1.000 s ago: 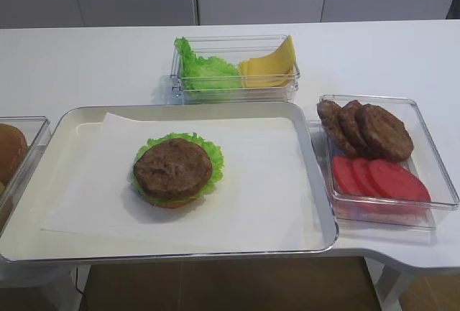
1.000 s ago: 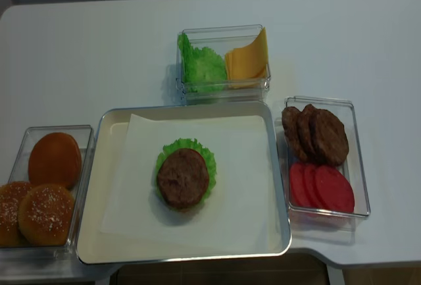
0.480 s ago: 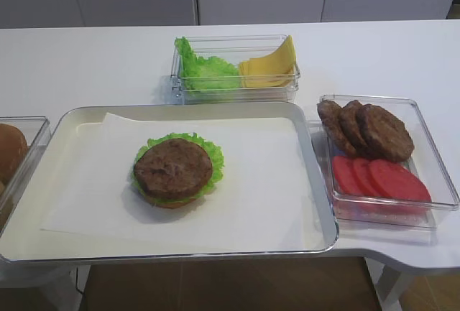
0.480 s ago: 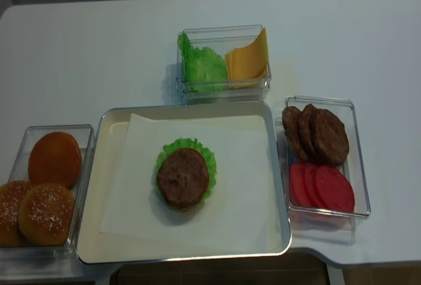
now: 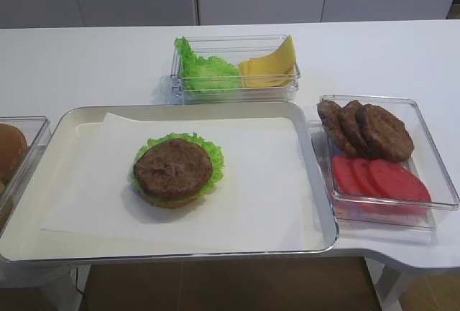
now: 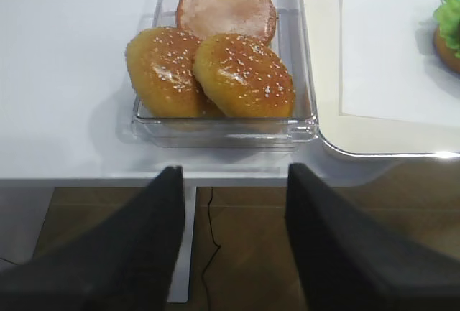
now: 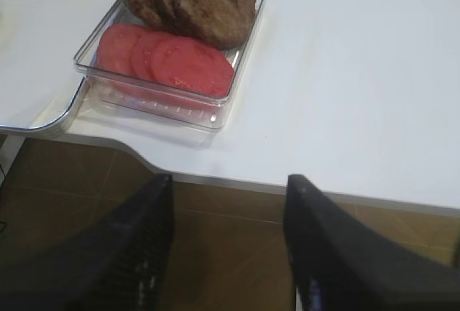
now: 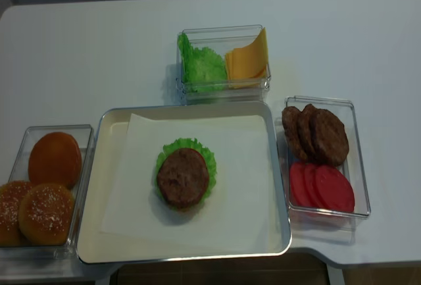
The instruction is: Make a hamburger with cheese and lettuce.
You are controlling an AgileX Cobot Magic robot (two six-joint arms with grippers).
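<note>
On the tray (image 8: 115,232), the hamburger (image 8: 184,176) sits on white paper (image 8: 243,166). Behind it, a clear box (image 8: 222,87) holds lettuce (image 8: 202,66) and cheese (image 8: 247,58). The right gripper (image 7: 228,243) and left gripper (image 6: 233,235) hang spread and empty off the table's front edge.

There is one hamburger (image 8: 183,177) on one tray (image 8: 281,186), with one sheet of white paper (image 8: 237,166) under it. There are three clear boxes. One box (image 8: 24,141) has three buns (image 6: 215,67) in it. One box (image 8: 355,140) has three brown patties (image 8: 316,135) and three red tomato slices (image 8: 322,187). The last box (image 8: 220,89) has one bunch of green lettuce (image 8: 201,66) and one small stack of yellow cheese (image 8: 248,59); the slices in it are too close to count.
</note>
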